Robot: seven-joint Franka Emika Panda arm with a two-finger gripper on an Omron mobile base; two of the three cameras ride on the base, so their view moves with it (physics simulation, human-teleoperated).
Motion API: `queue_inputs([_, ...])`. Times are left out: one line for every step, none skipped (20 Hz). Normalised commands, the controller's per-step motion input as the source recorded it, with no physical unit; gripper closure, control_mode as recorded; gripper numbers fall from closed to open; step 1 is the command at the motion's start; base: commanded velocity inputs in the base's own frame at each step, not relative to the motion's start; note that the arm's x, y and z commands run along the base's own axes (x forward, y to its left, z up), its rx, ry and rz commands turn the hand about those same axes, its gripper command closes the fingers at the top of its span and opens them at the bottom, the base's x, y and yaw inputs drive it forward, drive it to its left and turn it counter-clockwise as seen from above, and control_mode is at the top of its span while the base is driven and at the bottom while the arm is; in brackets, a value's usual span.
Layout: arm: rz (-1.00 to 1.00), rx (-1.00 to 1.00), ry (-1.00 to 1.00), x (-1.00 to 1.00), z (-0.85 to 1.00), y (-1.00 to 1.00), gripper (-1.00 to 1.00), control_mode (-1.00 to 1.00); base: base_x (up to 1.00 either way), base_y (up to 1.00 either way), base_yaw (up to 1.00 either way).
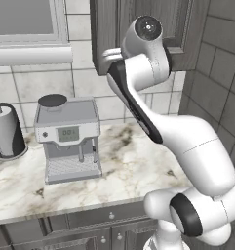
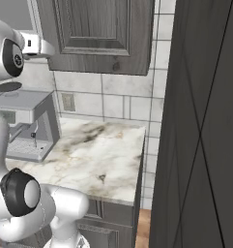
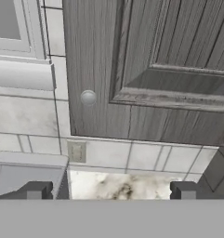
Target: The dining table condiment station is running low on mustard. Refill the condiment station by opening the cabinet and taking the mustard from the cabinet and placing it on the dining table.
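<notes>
The cabinet (image 3: 169,56) is a dark grey wood-grain wall unit, and its recessed-panel door is closed. A small round knob (image 3: 88,97) sits near the door's lower left corner. My gripper (image 3: 111,191) is open and holds nothing; it is raised in front of the door, below and to the right of the knob, some way back from it. In the right base view the hand (image 2: 38,46) hangs by the lower left corner of the cabinet (image 2: 98,29). The mustard is hidden. The dining table is out of view.
A grey coffee machine (image 1: 68,136) stands on the marbled wall counter (image 1: 133,166) below the cabinet, with a paper towel roll (image 1: 7,132) to its left. A window (image 1: 26,19) lies left of the cabinet. A tall dark panel (image 2: 205,121) walls off the right.
</notes>
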Motion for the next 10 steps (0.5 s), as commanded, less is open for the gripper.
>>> queue_inputs([0.00,0.00,-0.07,0.32,-0.02,0.16,-1.00,-1.00,0.00,0.00,0.00])
queue_inputs([0.00,0.00,-0.06,0.34,0.00,0.18,-1.00,-1.00,0.00,0.00,0.00])
queue_inputs([0.00,0.00,-0.04,0.35,0.00,0.19,-1.00,-1.00,0.00,0.00,0.00])
queue_inputs([0.00,0.00,-0.04,0.35,0.00,0.19,-1.00,-1.00,0.00,0.00,0.00])
queue_inputs([0.00,0.00,-0.03,0.36,0.00,0.18,-1.00,-1.00,0.00,0.00,0.00])
queue_inputs([0.00,0.00,-0.01,0.36,0.00,0.16,-1.00,-1.00,0.00,0.00,0.00])
queue_inputs([0.00,0.00,-0.01,0.36,0.00,0.12,-1.00,-1.00,0.00,0.00,0.00])
queue_inputs([0.00,0.00,-0.01,0.36,0.00,0.09,-1.00,-1.00,0.00,0.00,0.00])
queue_inputs([0.00,0.00,-0.01,0.35,0.00,0.06,-1.00,-1.00,0.00,0.00,0.00])
queue_inputs([0.00,0.00,-0.01,0.34,0.00,0.02,-1.00,-1.00,0.00,0.00,0.00])
